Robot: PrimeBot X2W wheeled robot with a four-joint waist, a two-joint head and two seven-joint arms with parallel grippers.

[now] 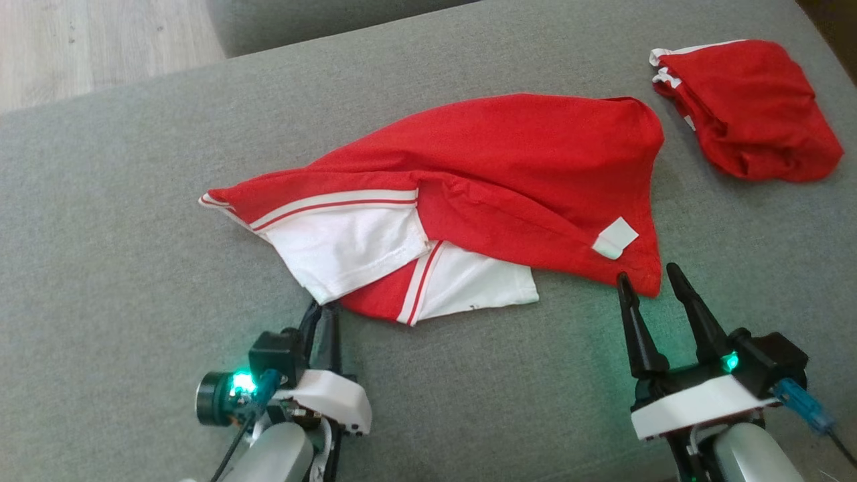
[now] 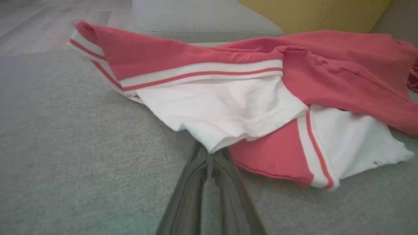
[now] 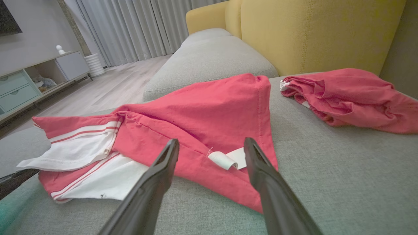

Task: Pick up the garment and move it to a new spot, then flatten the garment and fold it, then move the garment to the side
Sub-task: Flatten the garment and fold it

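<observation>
The garment lies crumpled across the grey cushion, red with white sleeves and red-and-white striped bands. Its small white tag faces up near the right hem. My left gripper is shut on the corner of the upper white sleeve; in the left wrist view the hem covers its closed fingertips. My right gripper stands open at the garment's lower right corner. In the right wrist view its fingers straddle the tag just above the red hem of the garment.
A smaller red bundle with thin white trim lies at the far right of the grey cushion. Wooden floor lies beyond the cushion's far left edge. A yellow backrest rises behind the bundle.
</observation>
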